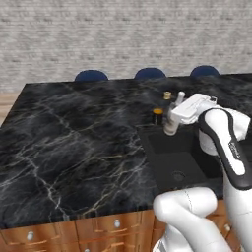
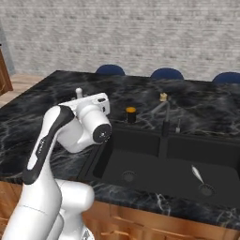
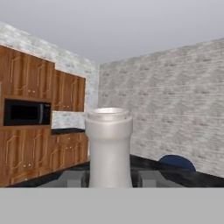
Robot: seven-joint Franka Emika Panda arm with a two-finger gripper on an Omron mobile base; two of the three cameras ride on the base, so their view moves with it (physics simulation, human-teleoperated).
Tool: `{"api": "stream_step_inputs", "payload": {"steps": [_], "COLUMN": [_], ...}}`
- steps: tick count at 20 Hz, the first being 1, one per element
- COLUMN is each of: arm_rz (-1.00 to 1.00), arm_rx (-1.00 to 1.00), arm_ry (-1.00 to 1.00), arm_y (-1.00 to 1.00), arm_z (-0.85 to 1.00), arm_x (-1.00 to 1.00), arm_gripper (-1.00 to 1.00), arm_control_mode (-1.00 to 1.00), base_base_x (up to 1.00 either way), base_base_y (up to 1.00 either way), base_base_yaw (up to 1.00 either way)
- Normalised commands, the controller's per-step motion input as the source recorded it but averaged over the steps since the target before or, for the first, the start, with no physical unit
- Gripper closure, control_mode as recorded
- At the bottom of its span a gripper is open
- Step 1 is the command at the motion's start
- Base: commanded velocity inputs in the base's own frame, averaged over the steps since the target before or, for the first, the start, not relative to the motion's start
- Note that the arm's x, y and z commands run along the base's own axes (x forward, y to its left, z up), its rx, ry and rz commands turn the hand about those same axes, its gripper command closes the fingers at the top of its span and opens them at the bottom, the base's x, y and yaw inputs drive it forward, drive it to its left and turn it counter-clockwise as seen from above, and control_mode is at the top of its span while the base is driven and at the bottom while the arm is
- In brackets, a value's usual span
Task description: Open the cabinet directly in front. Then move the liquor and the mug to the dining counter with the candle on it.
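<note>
the gripper (image 1: 173, 117) is closed on the liquor (image 1: 172, 120), and the bottle stands upright between the jaws, its long axis vertical. in the hand view the neck of the liquor (image 3: 108, 146) rises exactly in the middle, with one grey finger (image 3: 73, 178) at each side of it, so the jaws hold it around the neck or shoulder and not the base. the bottle is over the dining counter (image 1: 74, 142), at the far left corner of the black sink (image 1: 172, 160). from the left base view its bottom looks on or very near the marble, but i cannot tell if it really touches.

the mug (image 1: 158, 115) stands already on the counter, well beyond the liquor, farther back. the candle (image 1: 167, 95) is a little farther back, toward the blue stools (image 1: 149, 74). so i judge the coming move is a carry of the bottle forward and down to the counter and then an opening of the jaws; the mug is the thing to avoid.

the right base view hides the body of the bottle behind the white hand, and there i see its cap (image 2: 79, 92) above the hand, but it shows the mug (image 2: 131, 115) and the faucet (image 2: 165, 117) freely. the hand view gives the wooden cabinets (image 3: 39, 78) and a microwave (image 3: 26, 112) on the far wall.
</note>
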Motion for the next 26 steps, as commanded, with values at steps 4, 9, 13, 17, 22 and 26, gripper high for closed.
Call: {"api": "stream_step_inputs", "payload": {"steps": [4,9,13,17,22,26], "arm_rz": [0.0,0.0,-0.03,-0.06,-0.06,-0.05], "arm_rx": [0.0,-0.01,-0.04,-0.03,0.0,0.0], "arm_ry": [0.0,0.0,0.0,0.0,0.03,0.06], "arm_y": [0.01,0.0,0.06,0.11,0.0,0.0], "arm_z": [-0.42,-0.37,-0.56,-0.65,-0.59,-0.5], "arm_x": [1.0,0.96,1.0,1.0,1.0,1.0], "arm_gripper": [1.0,1.0,1.0,1.0,1.0,1.0], "arm_control_mode": [-1.0,-1.0,-1.0,-1.0,-1.0,-1.0], "base_base_x": [0.0,0.0,0.0,0.0,0.0,0.0], "base_base_y": [0.0,0.0,0.0,0.0,0.0,0.0], "base_base_yaw": [0.0,0.0,0.0,0.0,0.0,0.0]}}
